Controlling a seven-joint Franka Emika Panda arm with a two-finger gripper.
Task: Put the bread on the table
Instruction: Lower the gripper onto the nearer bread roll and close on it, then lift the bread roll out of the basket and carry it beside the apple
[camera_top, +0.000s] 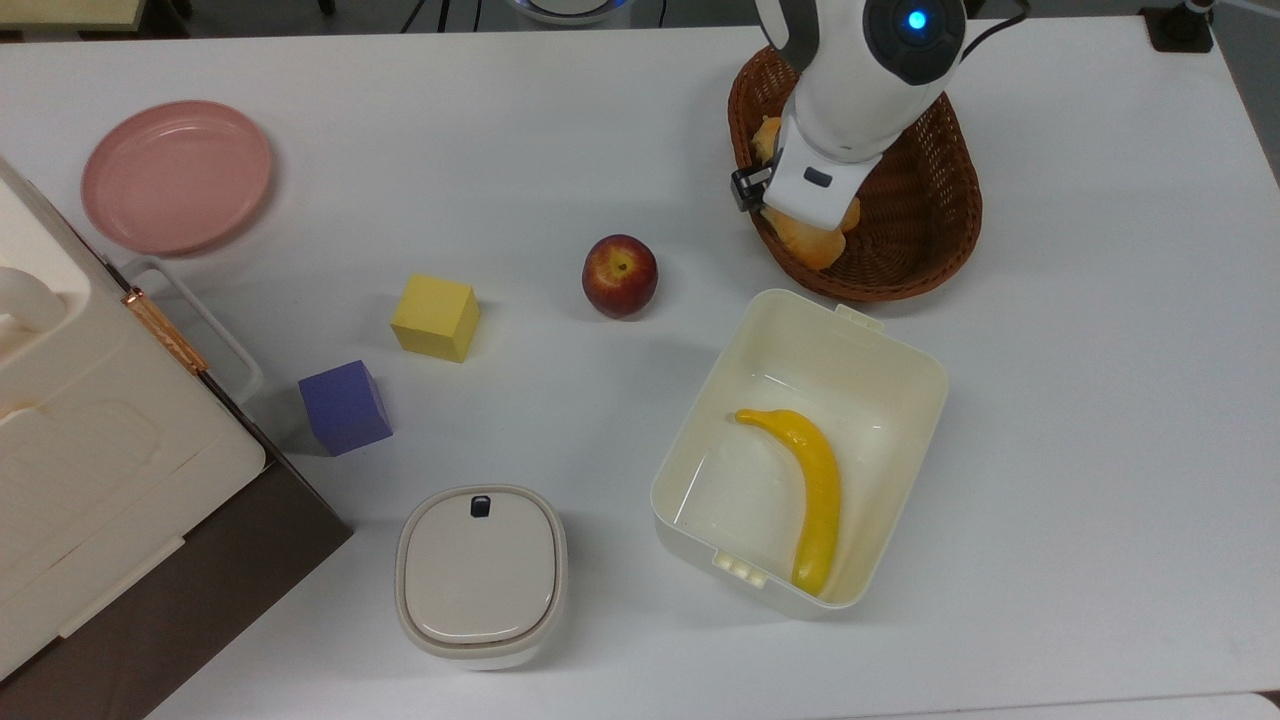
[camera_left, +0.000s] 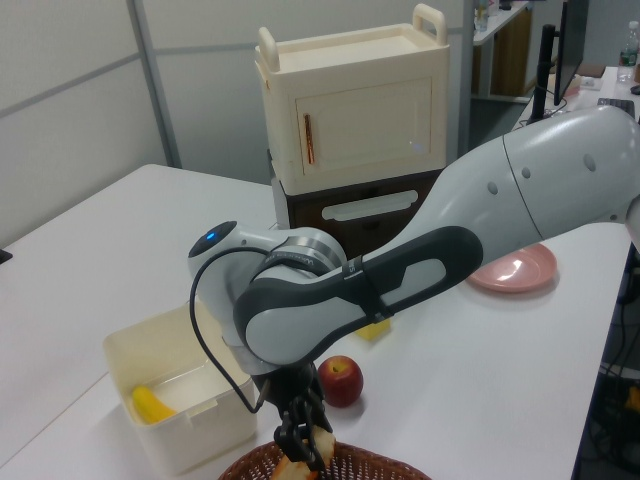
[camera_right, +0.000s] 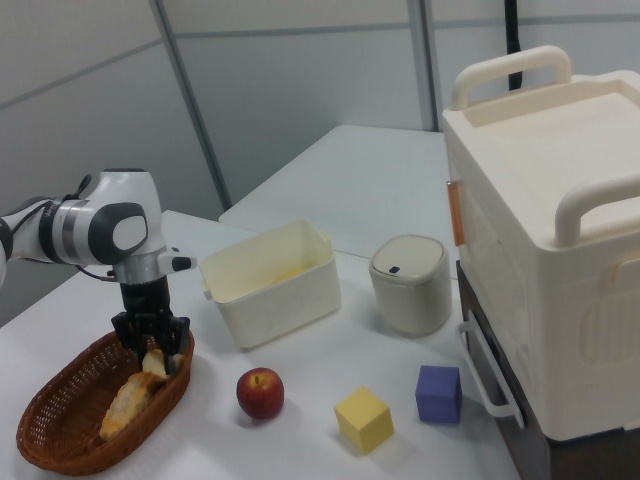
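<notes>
The bread (camera_right: 154, 364) is a short golden roll standing tilted against the wall of a brown wicker basket (camera_right: 50, 445), on the side towards the apple. My gripper (camera_right: 152, 352) reaches down into the basket, open, with one finger on each side of the roll. In the top view the hand (camera_top: 805, 195) covers most of the bread (camera_top: 812, 246), and an orange end pokes out below it. In the left view the gripper (camera_left: 303, 452) is around the bread (camera_left: 322, 442) at the bottom edge. The white table (camera_top: 560, 140) lies all around.
A longer loaf (camera_right: 120, 405) lies in the same basket (camera_top: 920, 215). Nearby are a red apple (camera_top: 620, 275), an open cream box (camera_top: 905, 370) holding a banana (camera_top: 815, 490), yellow (camera_top: 435, 317) and purple (camera_top: 344, 407) cubes, a lidded pot (camera_top: 480, 575), a pink plate (camera_top: 177, 175) and a cream cabinet (camera_top: 90, 450).
</notes>
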